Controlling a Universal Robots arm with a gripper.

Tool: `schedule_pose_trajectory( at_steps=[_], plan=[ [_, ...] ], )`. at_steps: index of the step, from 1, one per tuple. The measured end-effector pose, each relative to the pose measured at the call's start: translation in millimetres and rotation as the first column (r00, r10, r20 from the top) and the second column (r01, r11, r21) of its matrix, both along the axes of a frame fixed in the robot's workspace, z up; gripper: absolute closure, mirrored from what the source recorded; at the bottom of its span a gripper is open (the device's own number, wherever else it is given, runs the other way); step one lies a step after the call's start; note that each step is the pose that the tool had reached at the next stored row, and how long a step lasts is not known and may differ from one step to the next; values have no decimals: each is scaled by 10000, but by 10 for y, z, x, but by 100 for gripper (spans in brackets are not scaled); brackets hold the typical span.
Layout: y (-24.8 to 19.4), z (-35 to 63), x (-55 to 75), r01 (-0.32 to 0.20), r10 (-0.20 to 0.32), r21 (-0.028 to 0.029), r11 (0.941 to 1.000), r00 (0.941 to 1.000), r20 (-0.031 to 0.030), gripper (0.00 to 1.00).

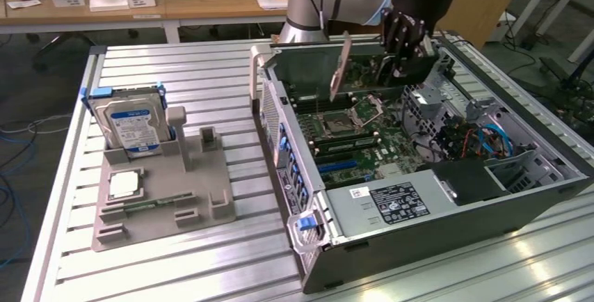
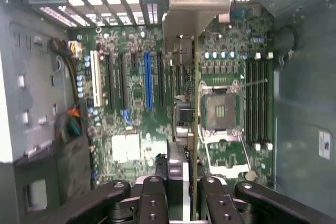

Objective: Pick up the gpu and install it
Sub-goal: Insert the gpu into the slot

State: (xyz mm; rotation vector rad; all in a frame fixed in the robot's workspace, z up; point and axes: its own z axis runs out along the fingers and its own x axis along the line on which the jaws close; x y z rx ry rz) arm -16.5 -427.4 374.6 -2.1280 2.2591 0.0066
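**Card held over the open computer**

Some parts are hard to see. The arm is cut off at the top of the exterior view. In the wrist view the gpu point(image 2: 195, 108) shows as a thin line, edge-on, so its flat sides are hidden. I cannot tell if its bottom edge touches the green board point(image 2: 131, 103) or hangs just above it.

The gripper point(image 2: 190, 187) pinches the gpu, with one dark finger on each side of it. From where I stand, the gripper point(image 1: 407, 58) is up over the far end of the computer case point(image 1: 519, 204), and the gpu point(image 1: 341, 65) stands on its edge, tipped a little. Its long side runs from the fingers toward the case wall with the blue clips, and its grey metal bracket point(image 2: 191, 11) is at that end.

On the exterior view's left, a blue hard drive point(image 1: 130, 124) stands in a grey holder point(image 1: 186, 191) on the table point(image 1: 186, 72), well apart from the case. A small silver chip point(image 1: 125, 184) lies in the holder too.
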Motion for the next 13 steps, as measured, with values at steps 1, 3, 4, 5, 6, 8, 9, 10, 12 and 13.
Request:
schedule_pose_trajectory(
  at_steps=[1,3,4,5,6,8,9,10,12,13],
  plan=[
    [0,-19,-27,0,0,-3,10000,10000,1,72],
    [0,-56,-55,0,0,-8,10000,10000,0,72],
    [0,-73,-56,-1,1,-8,10000,10000,0,72],
    [0,-91,-56,-3,3,-8,10000,10000,0,72],
    [0,-109,-58,-3,3,-8,10000,10000,0,72],
    [0,-146,-60,-4,4,-7,10000,10000,0,72],
    [0,-160,-60,-14,14,-7,10000,10000,7,72],
    [0,-174,-65,-38,38,-6,10000,10000,12,72],
    [0,-209,-67,-257,257,-8,9997,9997,15,72],
    [0,-227,-68,-398,398,-8,9992,9992,15,72]
  ],
)
